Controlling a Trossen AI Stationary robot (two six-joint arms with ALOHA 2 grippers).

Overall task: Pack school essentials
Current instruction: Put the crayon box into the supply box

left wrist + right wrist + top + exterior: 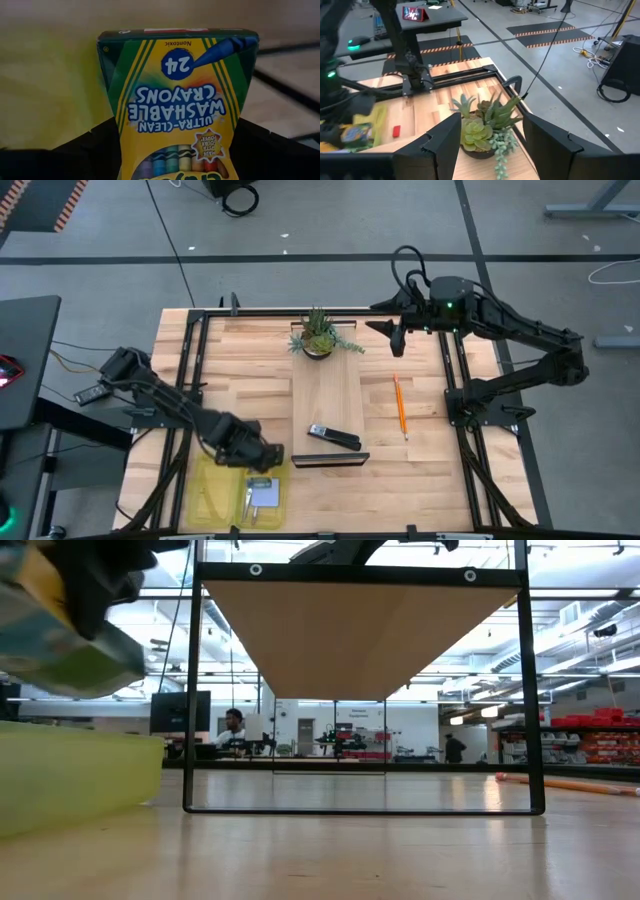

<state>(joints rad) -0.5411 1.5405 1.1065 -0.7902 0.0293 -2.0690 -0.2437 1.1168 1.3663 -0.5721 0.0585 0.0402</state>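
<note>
My left pincer is pinching the yellow-and-green crayon box, fingers pressed to its two sides, and holds it above the far rim of the yellow-green tray at about seven o'clock on the surface. I judge this the placing step: the box hangs over the tray and is not yet set down. The next move calls for lowering it into bare tray floor beside the pale blue note pad and small stationery already lying there, then spreading the fingers.

Toward the centre sit the black stapler and a dark stand, close enough to mind on my way out. An orange pencil waits at three o'clock. Farthest, at one, my right pincer hovers part open to the right of the potted plant.
</note>
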